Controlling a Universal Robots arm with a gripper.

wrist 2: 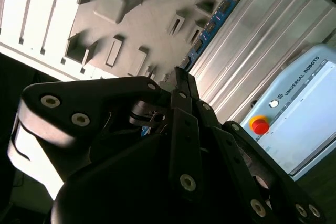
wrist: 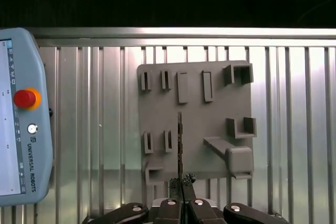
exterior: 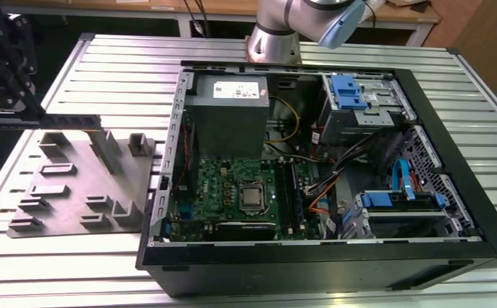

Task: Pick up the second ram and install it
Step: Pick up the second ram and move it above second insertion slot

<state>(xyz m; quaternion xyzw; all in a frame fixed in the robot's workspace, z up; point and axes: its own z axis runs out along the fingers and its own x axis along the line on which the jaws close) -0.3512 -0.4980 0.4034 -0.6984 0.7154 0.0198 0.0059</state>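
A ribbed, silvery metal table (exterior: pixel 86 269) lay under the pincer (exterior: pixel 27 119), glare bright on its slats, with dark floor (exterior: pixel 120 25) past its far edge and a wooden bench (exterior: pixel 102 6) on white legs well apart from the pincer.

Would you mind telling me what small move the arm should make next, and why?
Probably travel sideways toward the computer case: the gripper is shut on the memory stick, which hangs above the grey holder plate, while the motherboard slots lie inside the case.
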